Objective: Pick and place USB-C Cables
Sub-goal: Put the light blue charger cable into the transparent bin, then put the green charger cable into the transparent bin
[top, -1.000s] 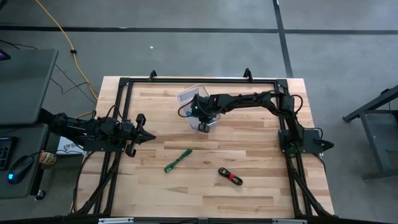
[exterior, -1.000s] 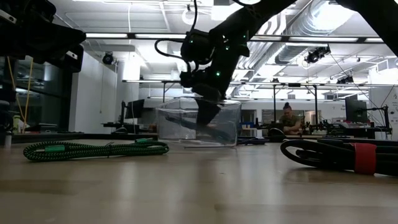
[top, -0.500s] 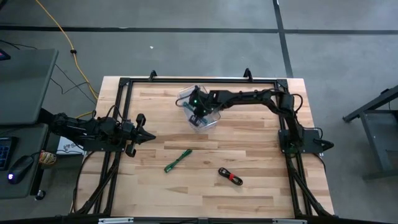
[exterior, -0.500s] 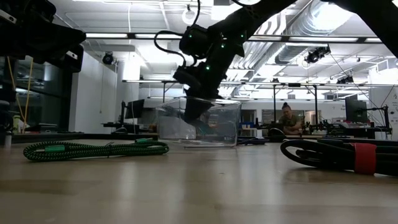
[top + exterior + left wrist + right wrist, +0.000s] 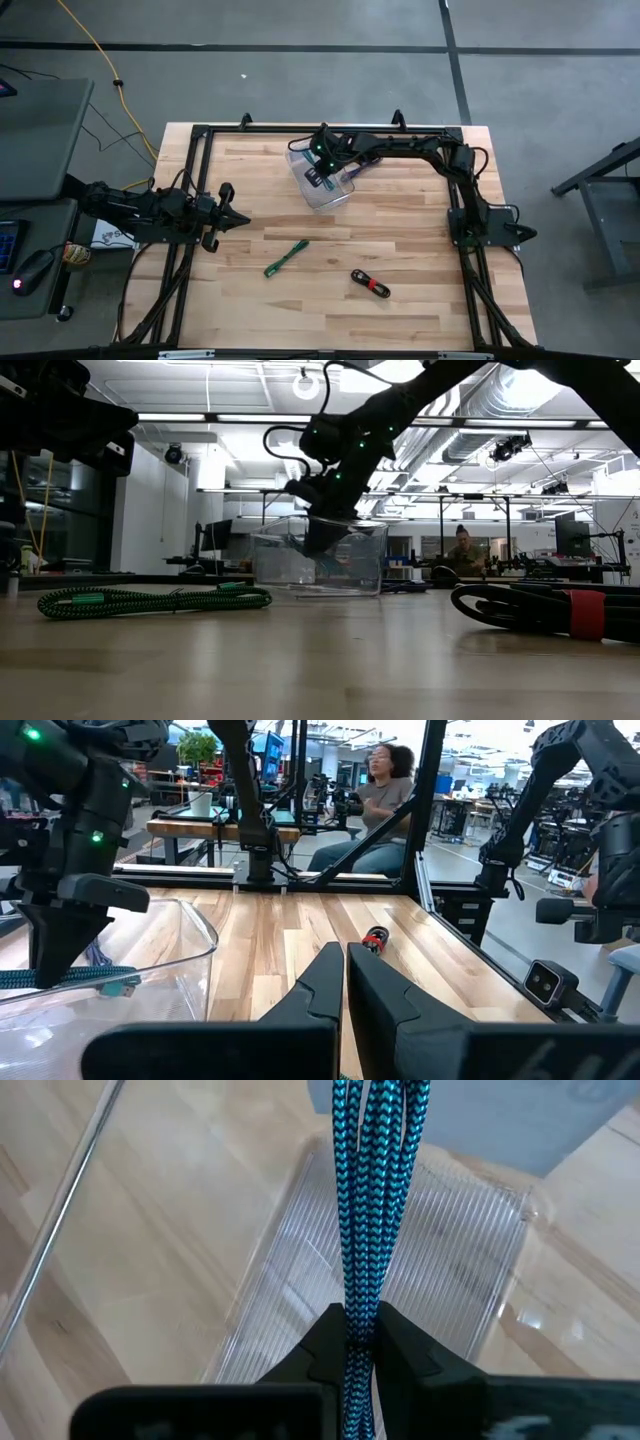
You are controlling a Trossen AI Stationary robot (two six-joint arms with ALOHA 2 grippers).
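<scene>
Wooden table (image 5: 400, 250): right gripper (image 5: 358, 1342) clamps teal cable (image 5: 368, 1190) over clear bin (image 5: 325, 183), far edge; left gripper (image 5: 345, 982) closed, left edge; seated person (image 5: 378, 805) beyond.

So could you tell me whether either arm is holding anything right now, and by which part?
The right gripper pinches the teal cable near the middle of its bundle, inside the clear bin. The left gripper holds nothing.

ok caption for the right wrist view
Right gripper shut on the teal cable, held over the clear bin.

overhead ceiling lights (image 5: 200, 417) are glaring in the low view, silhouetting the arm; the near tabletop (image 5: 320, 670) is blurring.
</scene>
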